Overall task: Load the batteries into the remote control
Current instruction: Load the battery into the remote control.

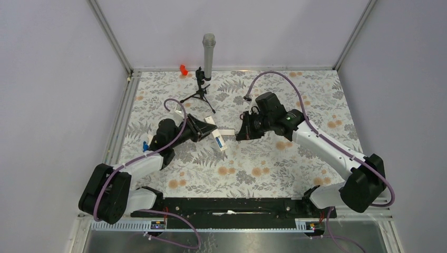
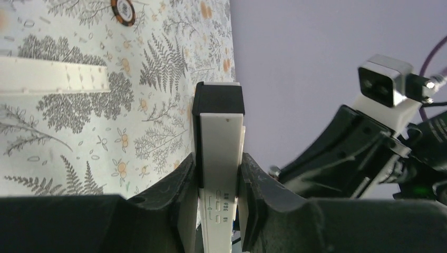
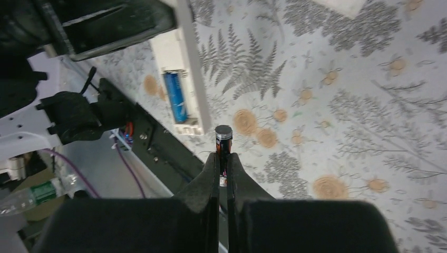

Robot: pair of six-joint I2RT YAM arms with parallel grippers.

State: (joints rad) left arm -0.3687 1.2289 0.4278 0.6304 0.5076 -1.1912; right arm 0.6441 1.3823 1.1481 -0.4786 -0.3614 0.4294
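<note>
Fern-print tabletop [image 1: 263, 158] below; left jaws clamped on remote control [image 2: 220, 142], lifted with its open side turned toward the right arm [image 1: 316, 139] so the slot is reachable. One battery [image 3: 175, 97] already sits inside. Opposite, right jaws pinch second battery [image 3: 223, 138] end-on, tip just beside the remote's end, lined up for insertion. Loose white strip [image 2: 52, 76] is probably the cover.
</note>
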